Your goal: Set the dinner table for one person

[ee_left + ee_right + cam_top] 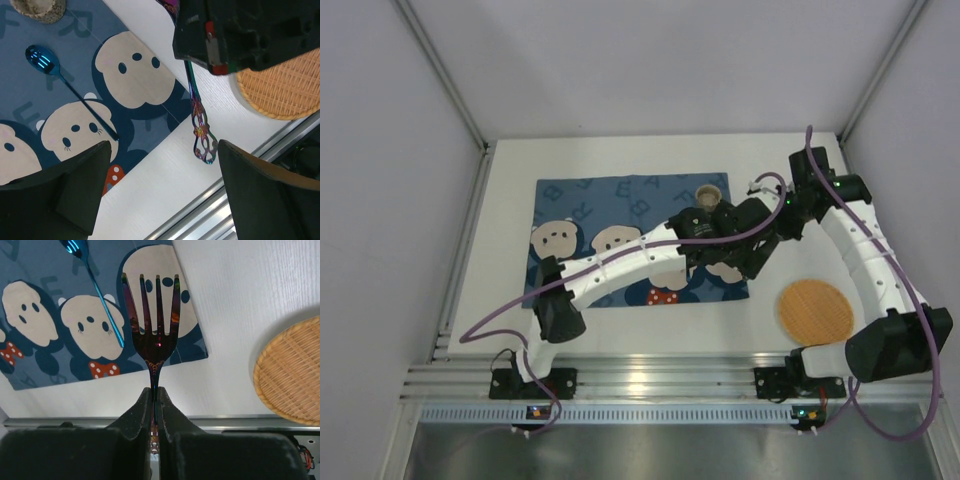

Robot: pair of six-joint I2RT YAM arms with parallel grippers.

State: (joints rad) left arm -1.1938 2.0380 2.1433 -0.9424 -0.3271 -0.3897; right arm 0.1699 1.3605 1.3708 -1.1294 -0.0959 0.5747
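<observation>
My right gripper (155, 392) is shut on the handle of an iridescent fork (153, 330) and holds it above the white dinner table (620, 325), tines over the near right corner of the blue cartoon placemat (590, 200). The fork's ornate handle end (202, 137) hangs in the left wrist view, below the right gripper. My left gripper (164, 150) is open and empty, hovering beside the fork over the table's near part. A blue spoon (65, 80) lies on the placemat, and it also shows in the right wrist view (97, 285). In the top view both grippers meet near the placemat's right edge.
A round woven plate (815, 310) lies on the table right of the placemat. A small beige cup (708, 193) stands at the placemat's far right corner. A ribbed aluminium rail (640, 380) runs along the near edge. Grey walls enclose the table.
</observation>
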